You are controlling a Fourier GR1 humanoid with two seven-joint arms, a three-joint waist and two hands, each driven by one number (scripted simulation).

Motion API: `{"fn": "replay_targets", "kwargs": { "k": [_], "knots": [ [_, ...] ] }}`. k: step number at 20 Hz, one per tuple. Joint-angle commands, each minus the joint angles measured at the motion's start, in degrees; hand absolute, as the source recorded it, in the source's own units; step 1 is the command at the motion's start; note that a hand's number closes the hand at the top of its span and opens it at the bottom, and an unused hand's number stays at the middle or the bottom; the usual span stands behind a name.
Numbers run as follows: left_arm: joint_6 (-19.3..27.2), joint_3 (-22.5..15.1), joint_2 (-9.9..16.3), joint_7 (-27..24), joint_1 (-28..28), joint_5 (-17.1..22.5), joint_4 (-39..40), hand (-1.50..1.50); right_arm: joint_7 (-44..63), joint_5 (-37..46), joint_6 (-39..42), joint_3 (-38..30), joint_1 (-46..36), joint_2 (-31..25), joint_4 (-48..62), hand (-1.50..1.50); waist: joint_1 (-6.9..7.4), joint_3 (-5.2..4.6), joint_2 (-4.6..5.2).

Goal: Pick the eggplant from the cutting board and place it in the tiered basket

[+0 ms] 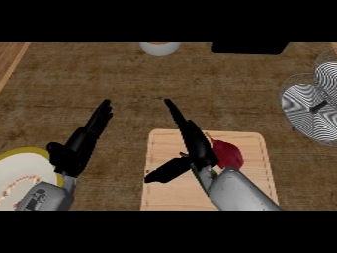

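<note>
Head view: the right hand, fingers straight and thumb spread, sits beside the dark-red eggplant on the cutting board, where closing off-centre could nudge it away.

I'm seeing both forearms coming in from below; left hand fingers straight, pointing up; right hand fingers straight, thumb splaying left.

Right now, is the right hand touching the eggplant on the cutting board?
Cannot tell. In the head view the right hand, fingers straight, overlaps the eggplant's left edge above the cutting board, so neither a gap nor contact shows.
</note>
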Motion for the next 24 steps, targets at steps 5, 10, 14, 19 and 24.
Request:
{"fn": "replay_targets", "kwargs": {
  "k": [5, 10, 14, 19, 24],
  "knots": [
    [-0.67, 0.28, -0.15, -0.3, 1.01, 0.16, 0.93, 0.0, 24.23, 8.9, 17.15, 8.34, -19.94, -9.59, 1.52, -1.5, -0.65, -0.32, -1.17],
    [0.27, -0.12, -1.08, 0.96, 0.68, -0.05, -0.04, 0.0, 35.9, 5.93, 37.18, 14.56, -27.9, -12.36, -0.39, -1.5, -0.85, -0.22, -1.4],
    [1.32, -0.16, -1.44, 0.64, 1.12, -1.17, -0.45, 0.0, 47.24, -2.24, 48.43, 12.9, -33.4, -7.13, -1.37, -1.5, -1.14, -0.02, -0.9],
    [-2.02, 2.39, 0.74, -2.05, 3.2, 0.0, 0.73, 0.0, 56.73, -5.59, 48.83, 13.02, -32.32, -4.5, -5.83, -1.5, -1.89, 0.07, -0.81],
    [-1.8, 3.53, -0.83, -4.83, 2.36, -0.98, 4.22, 0.0, 59.3, -6.0, 47.49, 12.43, -32.69, -5.98, -7.24, -1.5, -2.17, 0.07, -0.66]
  ]
}}
